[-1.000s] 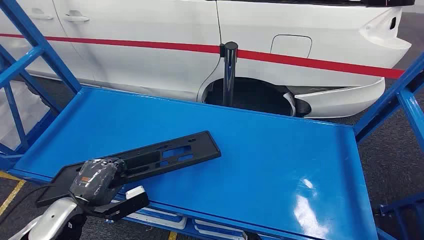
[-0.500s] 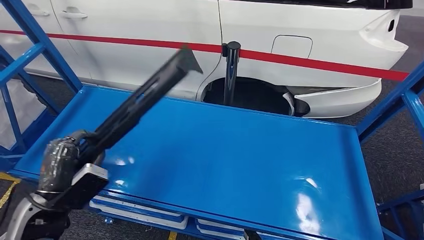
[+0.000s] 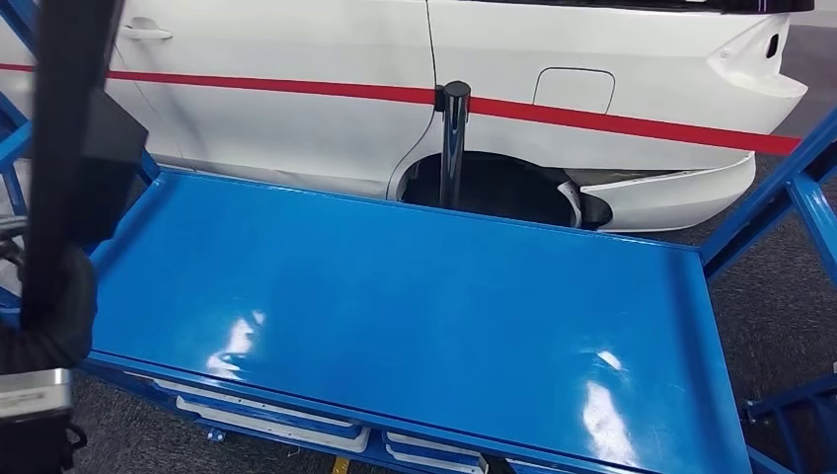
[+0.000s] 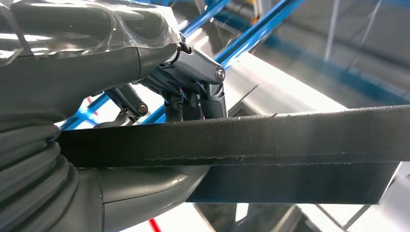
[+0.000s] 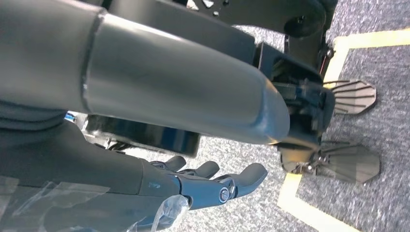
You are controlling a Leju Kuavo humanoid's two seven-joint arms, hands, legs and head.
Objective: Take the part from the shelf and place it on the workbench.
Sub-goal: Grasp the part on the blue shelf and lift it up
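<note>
The part [image 3: 59,148] stands upright, clamped in our left hand [image 3: 54,306], clear of the blue shelf [image 3: 415,296]; right hand [image 5: 208,186] hangs empty, fingers loosely apart; next we carry it to the bench.

part [image 4: 270,140]: black plastic, matt, grainy, faint mould seam | left robot hand [image 4: 159,92]: grey smooth plastic shell, clear film wrap, dark fingers [image 4: 193,72] with metal pins | shelf [image 3: 415,296]: blue painted metal, glossy, glare spots | car [image 3: 592,69]: white gloss paint | post [image 3: 452,138]: polished dark metal | floor [image 5: 377,96]: grey rough carpet
</note>
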